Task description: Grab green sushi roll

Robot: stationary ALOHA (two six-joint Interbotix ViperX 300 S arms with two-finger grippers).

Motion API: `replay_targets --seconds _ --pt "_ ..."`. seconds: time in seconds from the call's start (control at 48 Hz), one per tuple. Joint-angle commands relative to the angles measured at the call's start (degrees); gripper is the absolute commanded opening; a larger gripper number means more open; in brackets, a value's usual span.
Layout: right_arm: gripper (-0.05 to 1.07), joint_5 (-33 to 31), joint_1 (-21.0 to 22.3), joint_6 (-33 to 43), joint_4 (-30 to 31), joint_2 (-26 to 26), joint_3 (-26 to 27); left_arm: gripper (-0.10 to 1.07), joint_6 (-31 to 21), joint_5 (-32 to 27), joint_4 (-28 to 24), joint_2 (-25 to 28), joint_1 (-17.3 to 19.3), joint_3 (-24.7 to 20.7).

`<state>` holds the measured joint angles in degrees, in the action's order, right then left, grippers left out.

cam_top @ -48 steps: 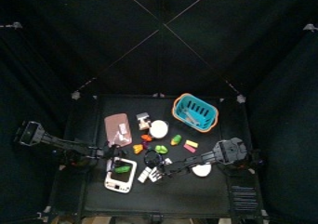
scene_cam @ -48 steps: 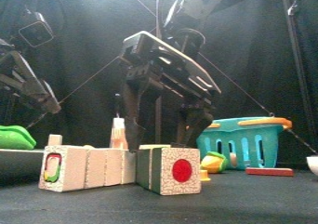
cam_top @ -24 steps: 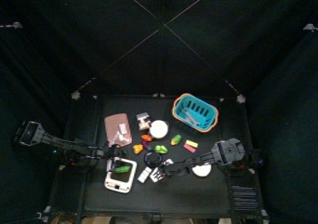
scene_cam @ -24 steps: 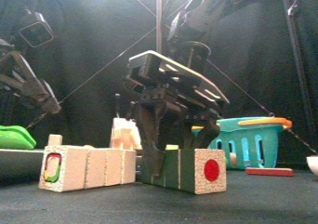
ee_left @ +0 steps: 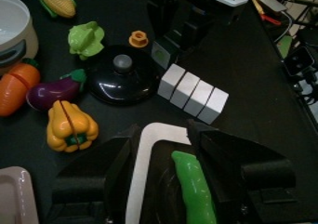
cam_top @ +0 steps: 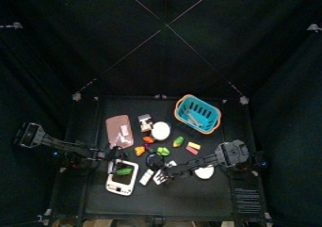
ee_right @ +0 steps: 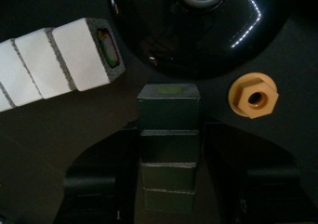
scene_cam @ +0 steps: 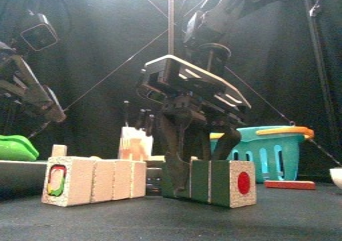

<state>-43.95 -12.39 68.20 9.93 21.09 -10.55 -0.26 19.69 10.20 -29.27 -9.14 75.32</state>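
Note:
A dark, seaweed-wrapped sushi roll with a red end (scene_cam: 225, 181) lies on the table between the jaws of my right gripper (scene_cam: 198, 155). In the right wrist view the right gripper (ee_right: 168, 139) is shut on this roll (ee_right: 168, 105). A white roll with a green end (scene_cam: 91, 180) lies just to its left, free; it also shows in the right wrist view (ee_right: 62, 56) and the left wrist view (ee_left: 192, 90). My left gripper (ee_left: 172, 146) is open above a white-framed toy cooker holding a green piece (ee_left: 192, 186).
A black domed lid (ee_left: 125, 76) sits by the rolls, with an orange nut (ee_right: 252, 96) beside it. A yellow pepper (ee_left: 71, 125), an eggplant (ee_left: 50, 95) and lettuce (ee_left: 85, 39) lie nearby. A teal basket (scene_cam: 274, 150) stands back right, a white bowl (cam_top: 205, 171) front right.
My right gripper has slid to the right in the front view, taking the red-ended roll away from the white roll. The left arm has not moved.

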Motion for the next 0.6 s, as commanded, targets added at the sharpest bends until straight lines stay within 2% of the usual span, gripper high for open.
replay_targets --seconds 0.0,0.583 --pt "0.68 0.1 -0.1 0.4 0.1 -3.6 0.4 0.83 0.0 0.4 0.4 0.1 0.0 -1.1" --pt "0.68 2.2 -1.1 1.9 -0.4 -5.4 -1.8 0.83 0.1 0.4 1.1 0.1 0.1 -1.0"
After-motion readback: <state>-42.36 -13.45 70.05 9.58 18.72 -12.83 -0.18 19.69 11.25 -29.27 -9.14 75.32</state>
